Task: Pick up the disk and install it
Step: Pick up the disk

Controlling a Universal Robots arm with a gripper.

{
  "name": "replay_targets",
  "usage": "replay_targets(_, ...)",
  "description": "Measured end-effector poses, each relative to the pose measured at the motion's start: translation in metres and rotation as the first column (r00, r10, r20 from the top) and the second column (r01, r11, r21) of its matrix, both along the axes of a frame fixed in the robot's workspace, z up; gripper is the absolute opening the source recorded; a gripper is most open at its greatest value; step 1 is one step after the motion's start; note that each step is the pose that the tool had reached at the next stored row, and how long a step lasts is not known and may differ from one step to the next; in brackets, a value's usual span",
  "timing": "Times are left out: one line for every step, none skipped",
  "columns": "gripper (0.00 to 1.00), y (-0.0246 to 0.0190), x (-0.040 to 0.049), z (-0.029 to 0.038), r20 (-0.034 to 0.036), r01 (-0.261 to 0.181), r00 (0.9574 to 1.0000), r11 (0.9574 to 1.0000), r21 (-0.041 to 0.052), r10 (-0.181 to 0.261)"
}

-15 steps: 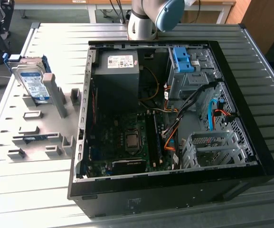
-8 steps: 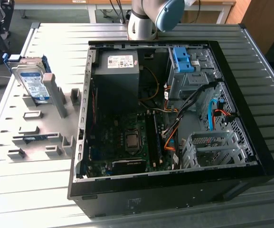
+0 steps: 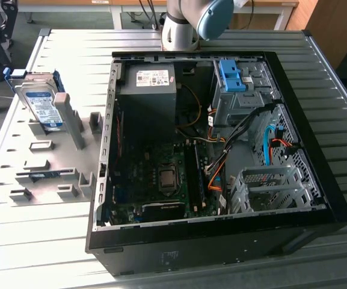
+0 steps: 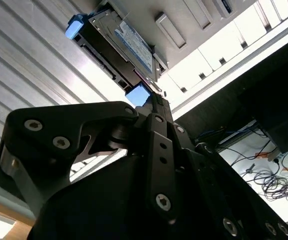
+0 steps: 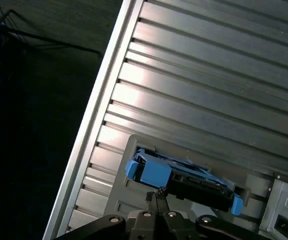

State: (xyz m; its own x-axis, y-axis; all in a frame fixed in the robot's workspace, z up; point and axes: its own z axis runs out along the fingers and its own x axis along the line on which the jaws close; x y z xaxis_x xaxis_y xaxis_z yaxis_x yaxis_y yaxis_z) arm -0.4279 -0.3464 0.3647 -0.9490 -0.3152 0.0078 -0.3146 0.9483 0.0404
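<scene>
blue-framed disk [image 3: 41, 105] is standing beside the computer case [image 3: 221, 247]; gripper [image 5: 156, 194], seemingly pressed together, is hovering near, needing spreading squarely.

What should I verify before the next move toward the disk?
1. Disk seated for pickup: ok. The disk stands tilted in the grey fixture.
2. Claw free of load: ok. The claw holds nothing and is apart from the disk.
3. Claw ready to grasp: not ok. Its jaws look shut.
4. Case accessible: ok. The computer case lies open, side panel off.
5. Destination bay free: cannot tell.
</scene>
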Motion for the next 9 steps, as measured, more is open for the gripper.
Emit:
replay_targets(0.11,0.0000,0.0000,0.0000,-0.0001,-0.016,0.9999,0.9999,0.0000,0.016)
replay_targets(0.11,0.0000,0.0000,0.0000,-0.0001,-0.034,0.9994,0.9994,0.0000,0.034)
replay_targets(0.11,0.0000,0.0000,0.0000,0.0000,-0.051,0.9987,0.9987,0.0000,0.051)
replay_targets(0.11,0.0000,0.0000,-0.0001,0.0000,-0.069,0.9976,0.9976,0.0000,0.069)
replay_targets(0.11,0.0000,0.0000,0.0000,-0.0001,-0.086,0.9963,0.9963,0.0000,0.086)
replay_targets(0.11,0.0000,0.0000,0.0000,0.0000,-0.100,0.9949,0.9949,0.0000,0.100)
replay_targets(0.11,0.0000,0.0000,0.0000,-0.0001,-0.111,0.9938,0.9938,0.0000,0.111)
replay_targets(0.11,0.0000,0.0000,0.0000,-0.0001,-0.117,0.9932,0.9932,0.0000,0.117)
replay_targets(0.11,0.0000,0.0000,0.0000,0.0000,-0.118,0.9930,0.9930,0.0000,0.118)
